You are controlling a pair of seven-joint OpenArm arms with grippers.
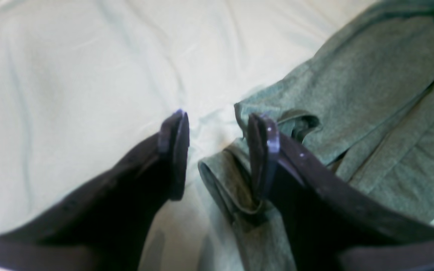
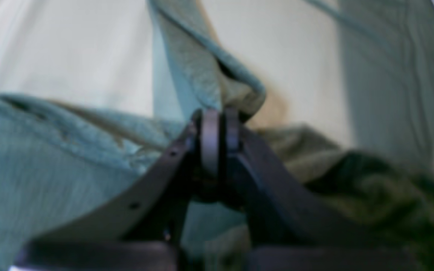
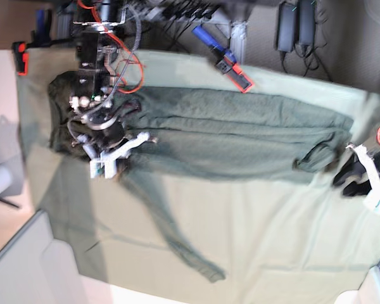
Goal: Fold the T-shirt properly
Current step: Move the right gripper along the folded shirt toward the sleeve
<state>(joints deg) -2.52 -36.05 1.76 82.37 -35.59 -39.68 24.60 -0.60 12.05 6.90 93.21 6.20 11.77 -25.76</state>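
Observation:
The dark olive T-shirt [image 3: 228, 136] lies spread lengthwise across the table, with one long sleeve [image 3: 177, 234] trailing toward the front edge. My right gripper [image 3: 113, 166] is at the shirt's left end. In the right wrist view it [image 2: 217, 124] is shut on a raised fold of the shirt [image 2: 205, 71]. My left gripper [image 3: 341, 177] is at the shirt's right end. In the left wrist view it [image 1: 219, 150] is open, and a rolled corner of the shirt [image 1: 228, 180] lies between the fingers, against the right finger [image 1: 264, 158].
The pale mint table cloth [image 3: 272, 240] covers the table and is wrinkled [image 1: 70, 75]. A blue and red tool [image 3: 225, 57] lies at the back edge. A red and black object [image 3: 20, 57] sits at the far left. Cables and power bricks [image 3: 294, 25] lie beyond the table.

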